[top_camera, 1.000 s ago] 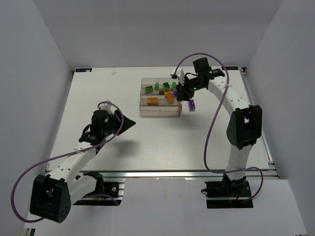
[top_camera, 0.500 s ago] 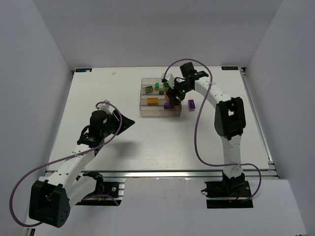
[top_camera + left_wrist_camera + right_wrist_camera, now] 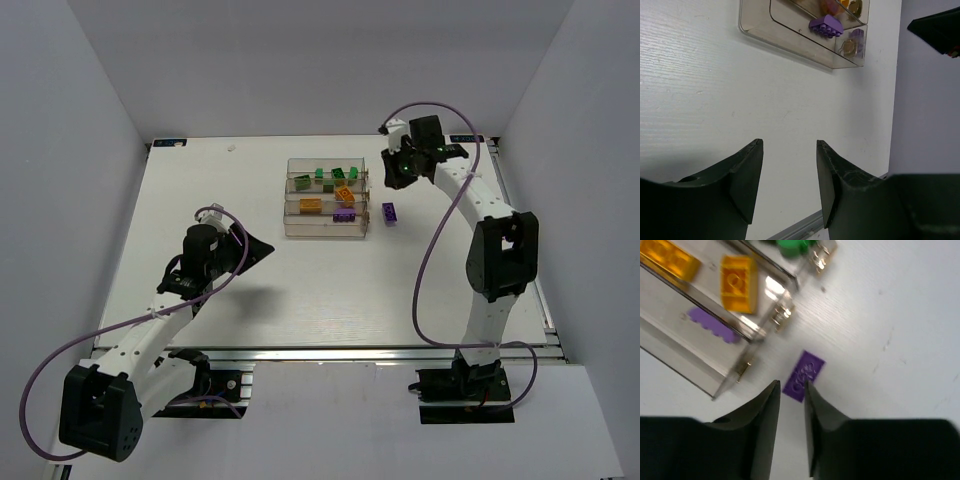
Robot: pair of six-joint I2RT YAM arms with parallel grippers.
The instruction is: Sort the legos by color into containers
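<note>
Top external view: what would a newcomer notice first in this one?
The block of clear containers at the far centre, with green, orange and purple legos inside, draws the eye first. Then one purple brick lying loose on the table just right of it, the right gripper hovering empty nearby.

A white desk [image 3: 300,290] with a faintly grained top fills the floor of a plain enclosure. A pale back wall [image 3: 320,70] rises behind it, with a left wall [image 3: 60,200] and a right wall [image 3: 590,200] of the same pale grey at its sides. A ribbed aluminium rail [image 3: 330,352] runs along the desk's near edge. A small blue label [image 3: 168,142] sits at the far left corner and another blue label [image 3: 468,138] near the far right corner. A tiny white speck [image 3: 231,148] lies by the far edge, well left of centre.
</note>
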